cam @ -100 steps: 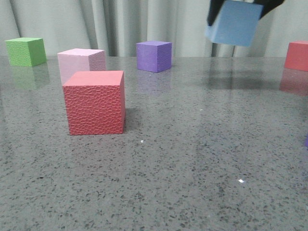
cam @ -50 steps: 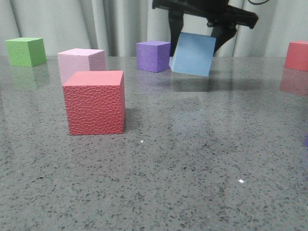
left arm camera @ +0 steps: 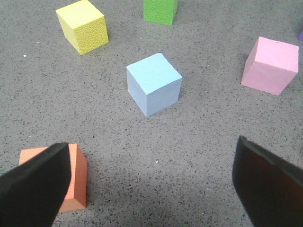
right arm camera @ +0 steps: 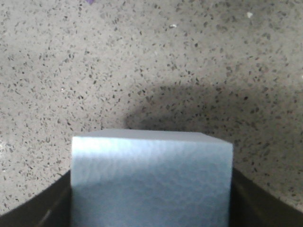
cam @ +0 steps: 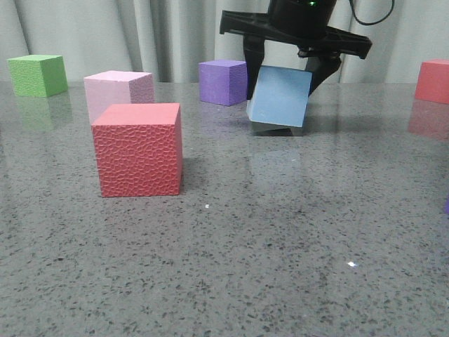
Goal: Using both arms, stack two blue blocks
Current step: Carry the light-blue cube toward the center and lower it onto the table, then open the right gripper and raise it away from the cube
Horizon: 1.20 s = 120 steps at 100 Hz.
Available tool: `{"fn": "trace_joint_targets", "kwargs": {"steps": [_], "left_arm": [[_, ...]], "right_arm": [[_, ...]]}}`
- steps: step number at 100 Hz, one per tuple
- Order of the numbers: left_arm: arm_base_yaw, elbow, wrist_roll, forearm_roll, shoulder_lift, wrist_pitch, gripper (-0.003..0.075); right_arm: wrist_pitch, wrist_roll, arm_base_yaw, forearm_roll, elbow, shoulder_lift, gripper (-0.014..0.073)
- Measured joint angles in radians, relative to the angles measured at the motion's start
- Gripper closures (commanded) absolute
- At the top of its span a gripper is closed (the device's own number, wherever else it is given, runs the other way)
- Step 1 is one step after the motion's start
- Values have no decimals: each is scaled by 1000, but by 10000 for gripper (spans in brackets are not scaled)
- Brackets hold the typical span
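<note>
Blue block point(cam: 279, 97) clamped, tilted, in right gripper point(cam: 283, 78); left gripper point(left arm camera: 151, 184) agape.

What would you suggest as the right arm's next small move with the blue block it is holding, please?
Probably ease it down flat and release: the right gripper holds a tilted blue block at the table, while the other blue block sits free.

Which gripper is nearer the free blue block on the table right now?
Left. The left gripper hangs open above the free blue block, apart from it. The right gripper is shut on the other blue block.
</note>
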Motion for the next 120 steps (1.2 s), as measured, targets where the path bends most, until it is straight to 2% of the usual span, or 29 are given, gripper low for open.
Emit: {"fn": "trace_joint_targets", "kwargs": {"steps": [22,31,72,99,120], "left_arm": [[0,0,0,0,0,0,62],[0,0,0,0,0,0,62],[0,0,0,0,0,0,62],[0,0,0,0,0,0,62],[0,0,0,0,0,0,62]], "right_arm": [[2,0,0,0,0,0,-22],[2,0,0,0,0,0,1],[25,-6,0,-3,-9,0,1],[134,-20,0,-31,-137,0,1],[164,-55,0,-37,-220,-19,1]]}}
